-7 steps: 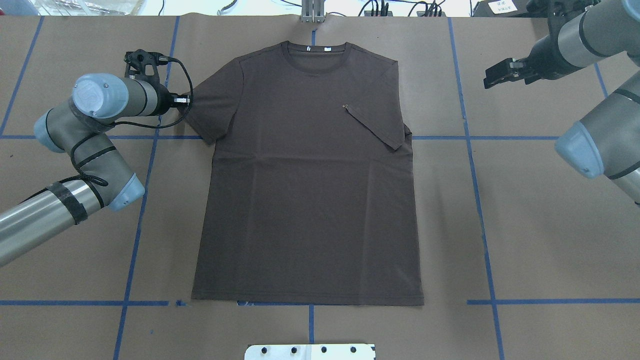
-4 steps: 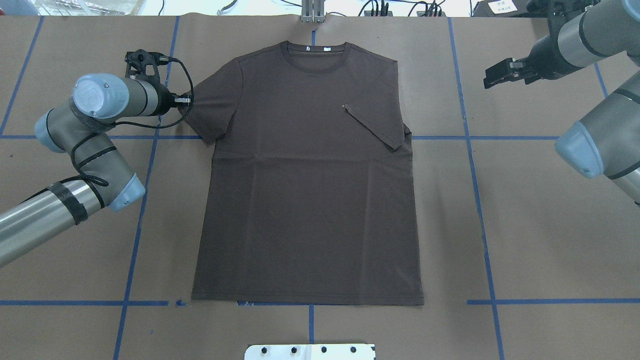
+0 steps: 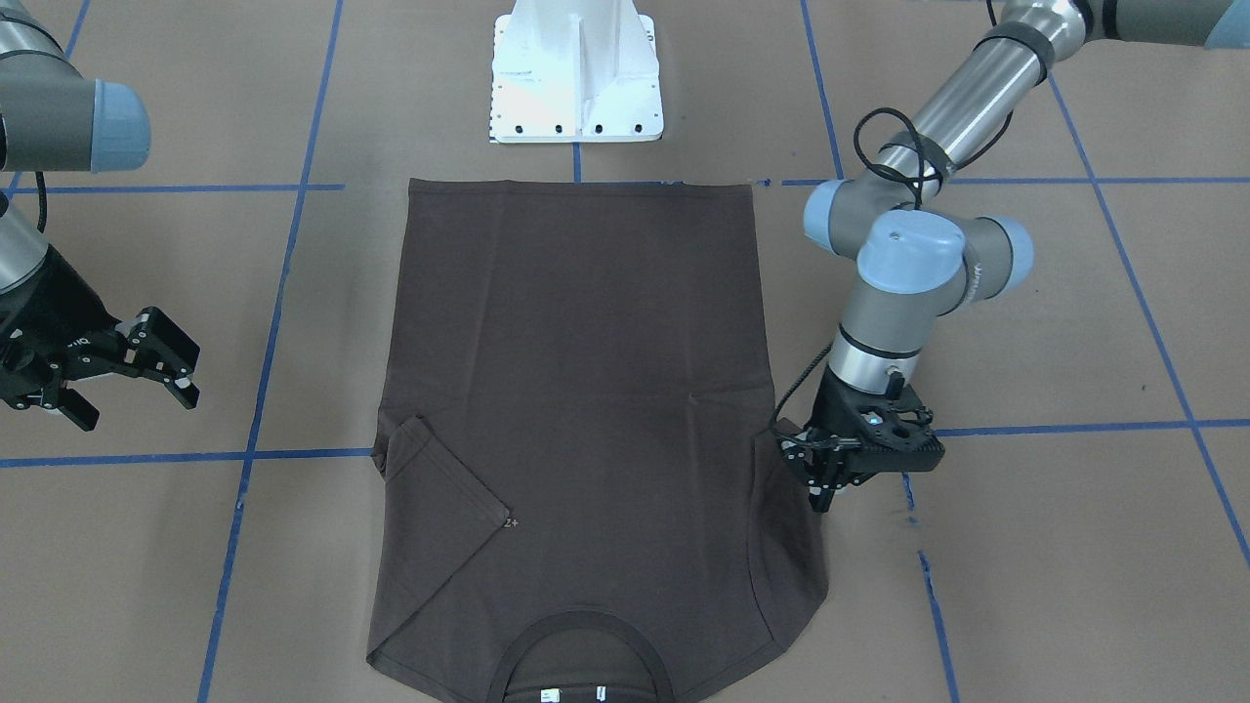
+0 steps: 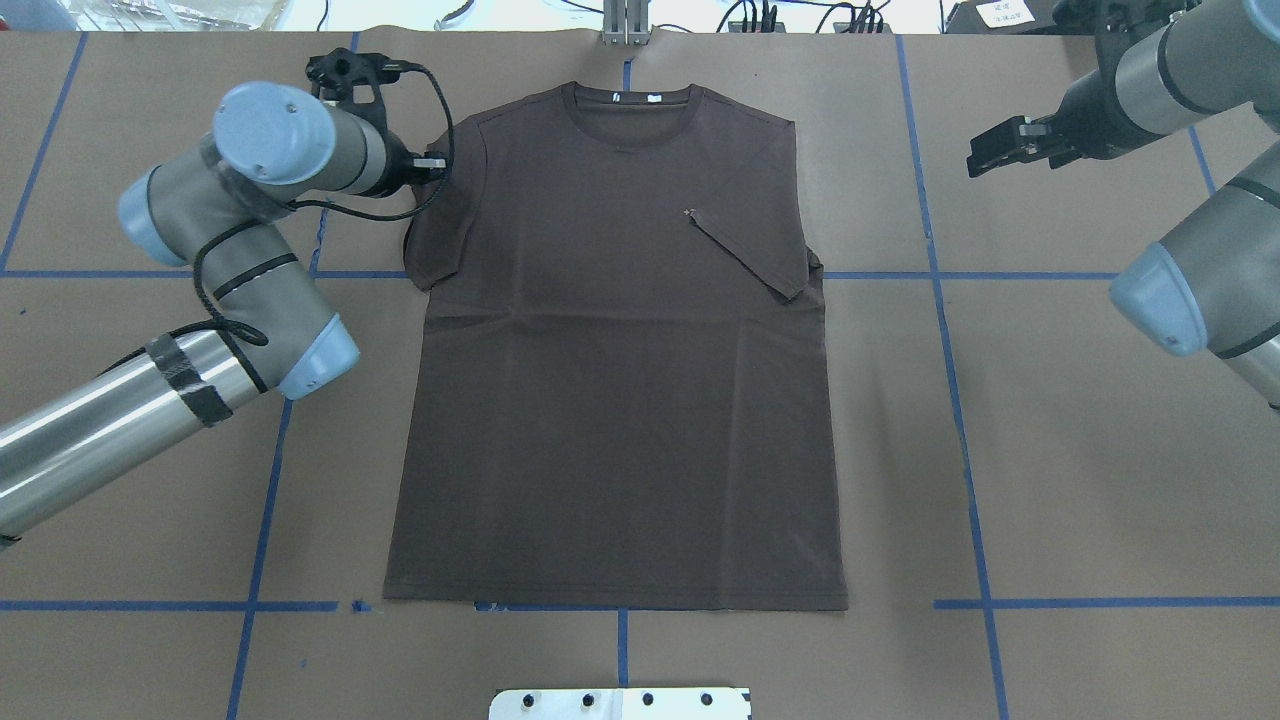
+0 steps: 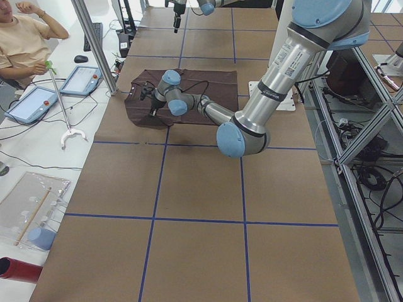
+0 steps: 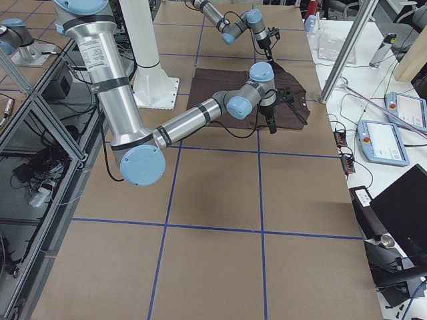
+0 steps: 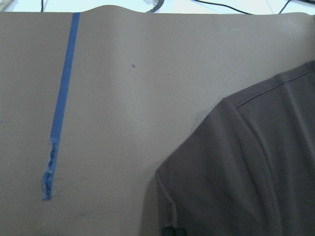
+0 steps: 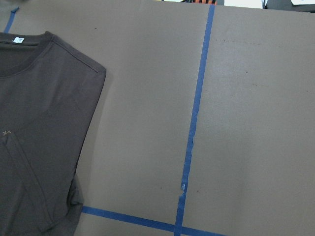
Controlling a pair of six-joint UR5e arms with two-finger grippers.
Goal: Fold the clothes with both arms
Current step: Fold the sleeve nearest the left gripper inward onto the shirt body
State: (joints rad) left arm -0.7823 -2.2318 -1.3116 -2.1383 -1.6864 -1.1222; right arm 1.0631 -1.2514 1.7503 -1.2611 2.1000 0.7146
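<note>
One T-shirt (image 4: 620,400) lies flat in the middle of the table (image 4: 1050,450), with the collar (image 3: 586,619) away from the robot. The sleeve (image 4: 755,255) on the robot's right is folded onto the chest. In the overhead view the left arm (image 4: 250,200) partly hides the left gripper (image 3: 825,483). The front view shows its fingers narrow, pinching the other sleeve (image 3: 791,547). The right gripper (image 3: 127,381) has its fingers wide and hangs over bare table, well apart from the T-shirt. There are two arms and two grippers.
</note>
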